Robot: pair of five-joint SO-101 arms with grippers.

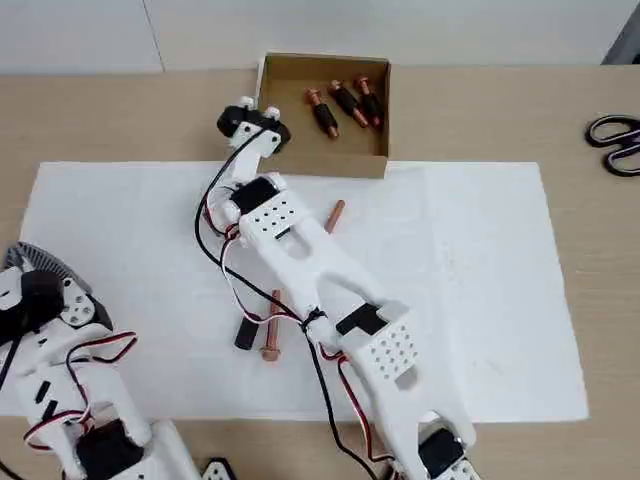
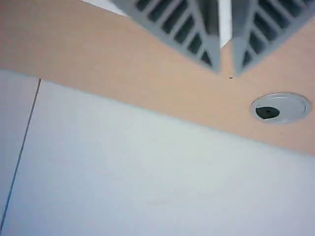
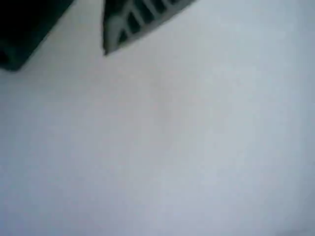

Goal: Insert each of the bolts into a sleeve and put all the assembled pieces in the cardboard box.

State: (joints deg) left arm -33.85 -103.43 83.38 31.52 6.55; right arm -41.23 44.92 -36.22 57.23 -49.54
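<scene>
Three assembled pieces [image 1: 347,103] lie in the cardboard box [image 1: 340,163]. A loose bolt [image 1: 334,216], a second bolt [image 1: 270,328] and a sleeve [image 1: 246,333] lie on the paper [image 1: 480,280]. The right pincer [image 1: 255,122] hangs by the box's corner, its grip impossible to tell. The left pincer [image 2: 225,71] is closed and empty. A careless swing by the right arm could shove the box.

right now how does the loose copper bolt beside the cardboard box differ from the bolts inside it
The loose copper metal bolt is bare; the three boxed copper bolts each carry a black sleeve. The loose bolt lies on the white paper sheet; the boxed bolts lie inside the brown cardboard box. All lie flat.
</scene>
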